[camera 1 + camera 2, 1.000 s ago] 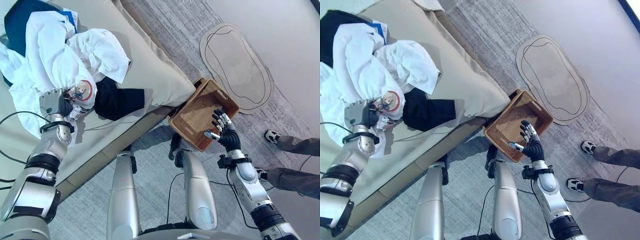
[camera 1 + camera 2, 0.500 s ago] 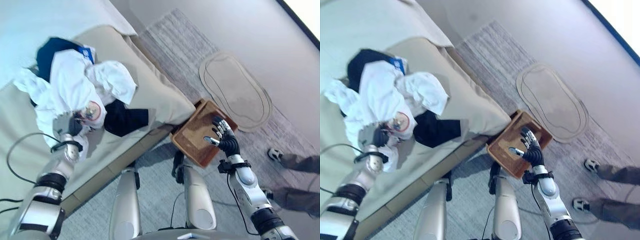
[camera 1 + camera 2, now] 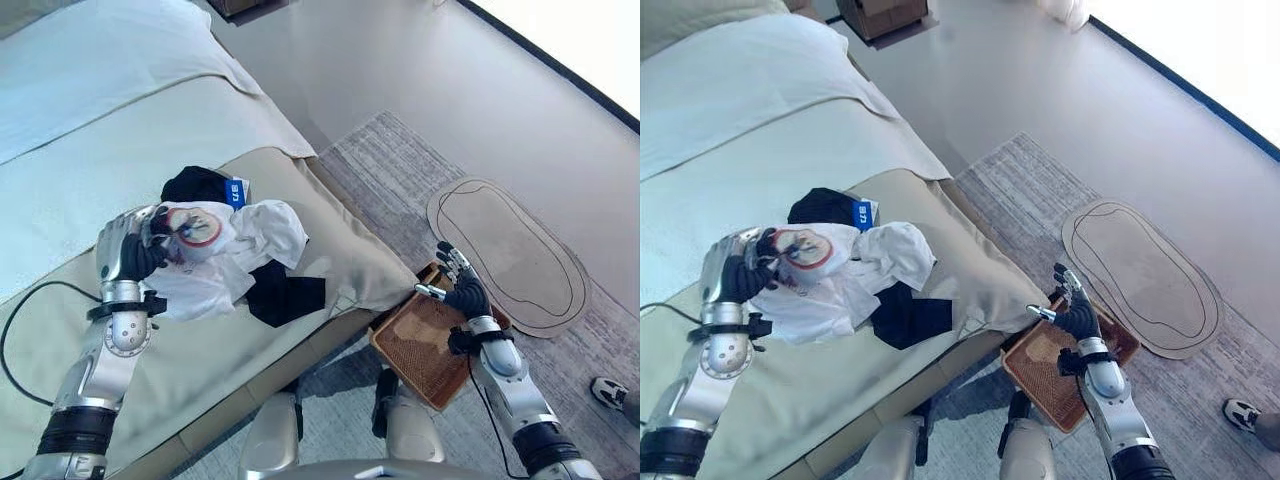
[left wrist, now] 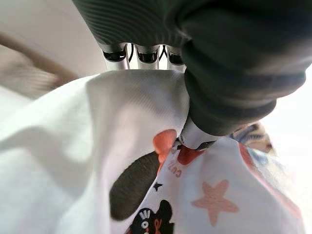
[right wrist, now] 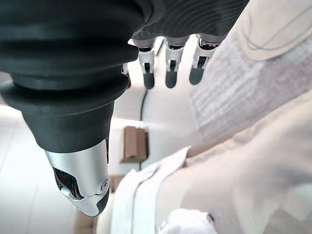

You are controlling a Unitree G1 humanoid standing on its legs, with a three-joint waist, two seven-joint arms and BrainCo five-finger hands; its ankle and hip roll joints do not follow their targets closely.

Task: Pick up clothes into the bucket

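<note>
A white shirt with a round cartoon print (image 3: 205, 250) lies bunched on the beige bed, partly lifted at one end. My left hand (image 3: 128, 252) is shut on that printed end; the left wrist view has its fingers (image 4: 141, 53) and thumb pinching the white cloth (image 4: 97, 161). A dark garment (image 3: 285, 297) lies under and beside the shirt, and a dark piece with a blue label (image 3: 205, 185) sits behind it. The brown woven basket (image 3: 425, 345) stands on the floor at the bed's corner. Above its far rim my right hand (image 3: 463, 290) hovers open and holds nothing.
The bed (image 3: 120, 150) fills the left half, with a beige cover and a pale sheet. A grey rug (image 3: 400, 170) and an oval mat (image 3: 515, 255) lie on the floor to the right. A person's shoe (image 3: 610, 392) shows at the lower right edge.
The camera has swung up and back, showing more bed and floor. My left hand has raised the printed end of the white shirt off the bed. The right hand stays open by the basket.
</note>
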